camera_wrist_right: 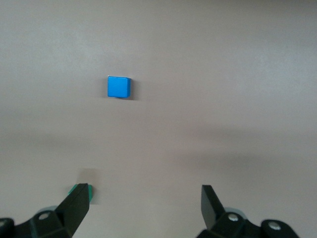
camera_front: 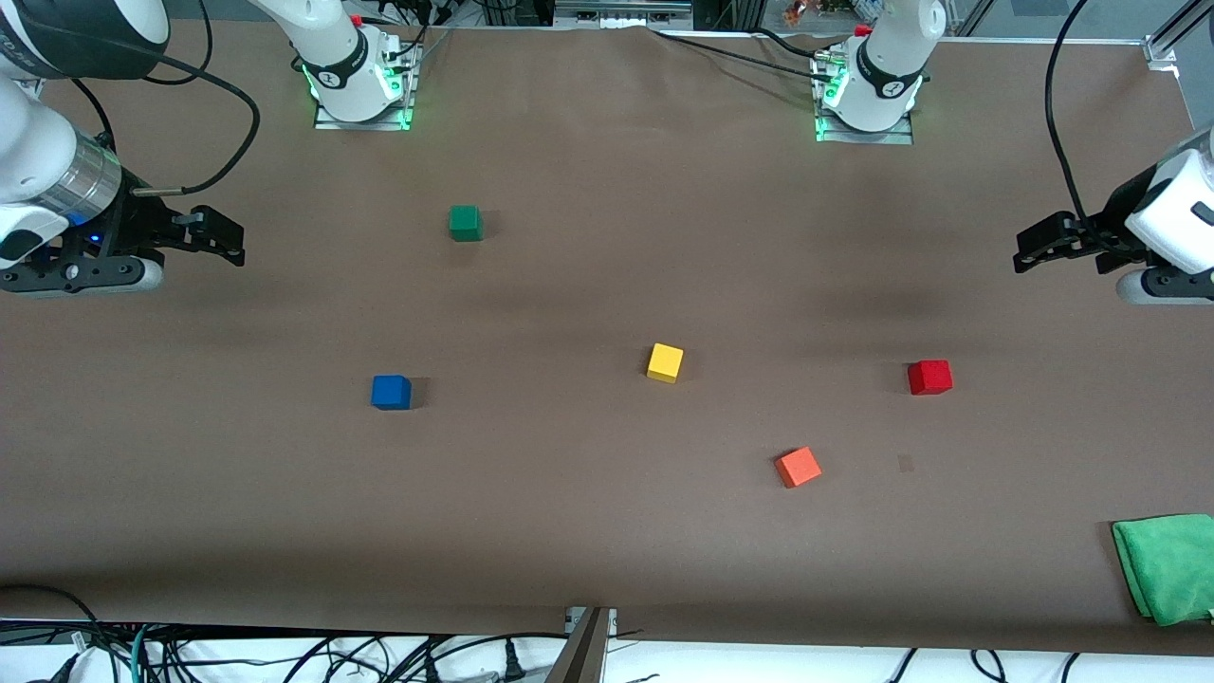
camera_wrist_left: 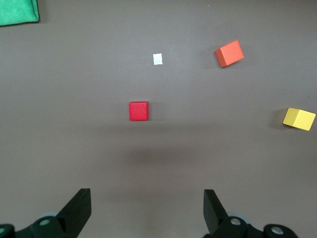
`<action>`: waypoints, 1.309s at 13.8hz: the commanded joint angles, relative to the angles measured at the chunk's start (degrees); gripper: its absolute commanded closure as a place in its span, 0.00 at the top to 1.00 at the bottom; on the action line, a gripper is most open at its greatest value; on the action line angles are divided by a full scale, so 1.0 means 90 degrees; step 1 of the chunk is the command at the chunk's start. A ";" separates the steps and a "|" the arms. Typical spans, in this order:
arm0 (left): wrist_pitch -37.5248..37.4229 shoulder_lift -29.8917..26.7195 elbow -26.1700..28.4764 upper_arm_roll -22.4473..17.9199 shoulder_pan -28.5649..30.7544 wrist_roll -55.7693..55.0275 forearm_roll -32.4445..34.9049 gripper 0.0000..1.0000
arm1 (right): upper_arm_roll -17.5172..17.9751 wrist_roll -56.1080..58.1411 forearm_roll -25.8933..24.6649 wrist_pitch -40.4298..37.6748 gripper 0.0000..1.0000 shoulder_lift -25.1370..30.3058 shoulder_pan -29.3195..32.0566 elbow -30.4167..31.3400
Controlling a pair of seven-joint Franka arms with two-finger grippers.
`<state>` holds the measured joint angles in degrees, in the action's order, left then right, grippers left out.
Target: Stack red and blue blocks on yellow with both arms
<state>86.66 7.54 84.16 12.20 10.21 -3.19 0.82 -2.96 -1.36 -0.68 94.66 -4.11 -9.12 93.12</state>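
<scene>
The yellow cube point(camera_front: 665, 362) sits near the middle of the table. The blue cube point(camera_front: 391, 392) lies toward the right arm's end, the red cube point(camera_front: 929, 377) toward the left arm's end. My right gripper point(camera_front: 228, 242) hovers open and empty over the table at its own end; its wrist view shows the blue cube point(camera_wrist_right: 119, 87) ahead of the open gripper point(camera_wrist_right: 146, 201). My left gripper point(camera_front: 1029, 249) hovers open and empty over its end; its wrist view shows the red cube point(camera_wrist_left: 138, 111) ahead of the gripper point(camera_wrist_left: 147, 203), and the yellow cube point(camera_wrist_left: 299, 119).
An orange cube point(camera_front: 798, 467) lies nearer the front camera than the yellow one. A dark green cube point(camera_front: 465, 223) sits nearer the robot bases. A green cloth point(camera_front: 1167, 566) lies at the table's front corner at the left arm's end.
</scene>
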 commanded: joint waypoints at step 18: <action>0.3953 0.2580 0.1711 -0.0037 0.0369 0.0140 0.0544 1.00 | 0.0115 0.0112 0.0358 0.0311 1.00 -0.1516 -0.0187 -0.0415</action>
<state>117.31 32.53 94.08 11.51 12.16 -2.99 4.58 -1.95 -1.21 1.48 96.57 -14.23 -10.00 91.26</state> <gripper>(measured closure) 0.000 0.000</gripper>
